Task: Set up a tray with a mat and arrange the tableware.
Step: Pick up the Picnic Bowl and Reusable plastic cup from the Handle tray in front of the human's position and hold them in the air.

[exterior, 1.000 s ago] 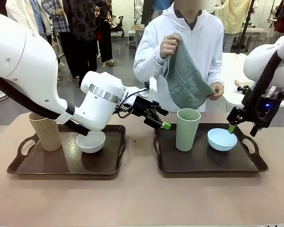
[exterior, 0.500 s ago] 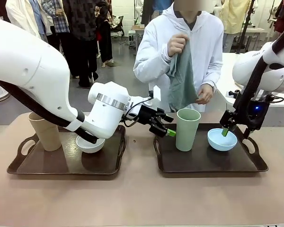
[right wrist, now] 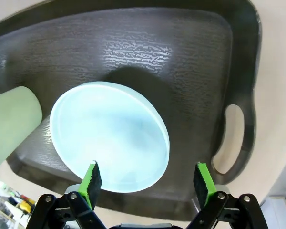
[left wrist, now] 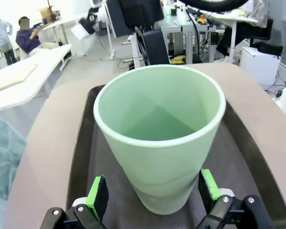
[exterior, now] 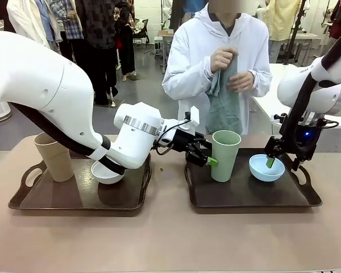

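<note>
On the right tray (exterior: 244,194) stand a pale green tumbler (exterior: 225,154) and a light blue bowl (exterior: 266,168). My left gripper (exterior: 211,161) reaches across to the tumbler's left side. In the left wrist view the gripper (left wrist: 152,191) is open, its green pads on either side of the tumbler (left wrist: 159,133) low down. My right gripper (exterior: 271,161) hangs open just over the bowl; in its wrist view the gripper (right wrist: 148,180) spans the near rim of the bowl (right wrist: 109,136). The left tray (exterior: 74,196) bears a tan tumbler (exterior: 57,157) and a white bowl (exterior: 105,173). The person holds a grey-green mat (exterior: 224,105) at chest height.
Both dark trays have side handles, one handle (right wrist: 231,138) close beside the blue bowl. My left arm's wrist (exterior: 133,142) hangs over the left tray and white bowl. Bare table (exterior: 170,239) lies in front of the trays. People stand far behind.
My left gripper has slid right up to the green tumbler. My right gripper has come down and left over the blue bowl. The person has gathered the mat to the chest with both hands.
</note>
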`<state>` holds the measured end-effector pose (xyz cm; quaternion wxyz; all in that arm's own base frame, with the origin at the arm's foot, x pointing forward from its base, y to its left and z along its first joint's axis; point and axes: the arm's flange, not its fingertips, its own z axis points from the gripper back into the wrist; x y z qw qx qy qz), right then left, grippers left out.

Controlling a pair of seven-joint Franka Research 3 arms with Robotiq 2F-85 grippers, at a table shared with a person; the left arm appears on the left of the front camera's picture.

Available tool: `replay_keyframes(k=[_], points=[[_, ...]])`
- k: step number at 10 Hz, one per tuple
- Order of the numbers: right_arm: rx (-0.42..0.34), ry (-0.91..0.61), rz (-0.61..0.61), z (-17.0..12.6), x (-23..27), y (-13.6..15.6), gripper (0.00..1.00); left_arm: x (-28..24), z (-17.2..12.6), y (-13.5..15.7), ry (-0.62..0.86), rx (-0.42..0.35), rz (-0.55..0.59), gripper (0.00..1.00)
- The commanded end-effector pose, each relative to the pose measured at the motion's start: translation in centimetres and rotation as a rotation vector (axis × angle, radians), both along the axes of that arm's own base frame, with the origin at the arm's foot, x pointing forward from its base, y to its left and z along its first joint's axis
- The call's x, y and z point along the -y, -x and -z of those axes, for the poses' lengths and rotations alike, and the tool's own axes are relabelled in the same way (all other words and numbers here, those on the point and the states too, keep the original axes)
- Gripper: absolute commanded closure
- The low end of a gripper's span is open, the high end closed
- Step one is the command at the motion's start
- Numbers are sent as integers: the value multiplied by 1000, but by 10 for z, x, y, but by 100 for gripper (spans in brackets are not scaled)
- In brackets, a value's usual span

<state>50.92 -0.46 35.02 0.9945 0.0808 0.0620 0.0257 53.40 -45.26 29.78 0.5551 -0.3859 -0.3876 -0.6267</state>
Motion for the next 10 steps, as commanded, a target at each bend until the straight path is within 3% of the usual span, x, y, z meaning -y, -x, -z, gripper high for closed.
replay_keyframes(k=[1,10], points=[[-20,-34,-14,6,3,-10,0,15,6,-9,36,-13,6,0],[-13,-96,-20,13,-4,-24,0,48,32,-10,28,-96,89,0]])
